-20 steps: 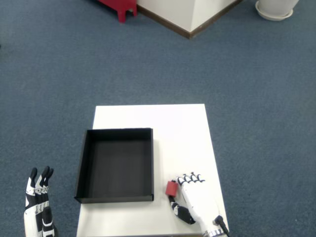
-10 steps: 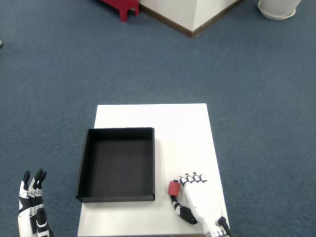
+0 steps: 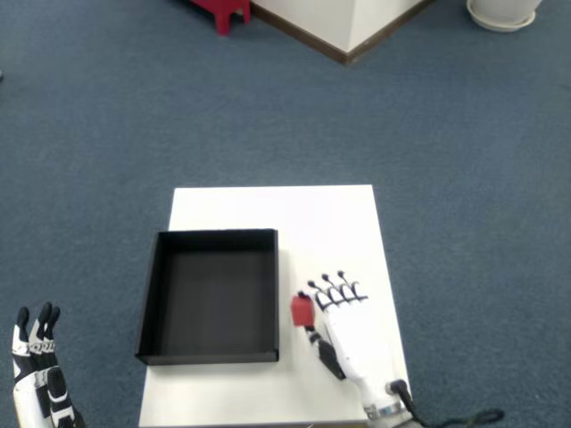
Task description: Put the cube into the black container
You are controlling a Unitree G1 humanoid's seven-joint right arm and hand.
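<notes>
A small red cube (image 3: 302, 309) is pinched between the thumb and fingers of my right hand (image 3: 342, 328), just right of the black container (image 3: 211, 295). The cube hangs close to the container's right wall, outside it, above the white table (image 3: 321, 223). The container is a shallow open black tray with nothing visible inside. Whether the cube still touches the tabletop is unclear from this view. My left hand (image 3: 36, 366) hovers off the table at the lower left, fingers together and pointing up.
Blue carpet surrounds the small white table. A red stool leg (image 3: 223, 9) and a white wall corner with brown skirting (image 3: 343, 31) lie far at the top. A white round base (image 3: 500, 13) sits at the top right. A cable (image 3: 446, 419) trails from my right wrist.
My right hand has moved forward and slightly left with the cube, nearer the container's right wall. The left hand has moved further left in the frame.
</notes>
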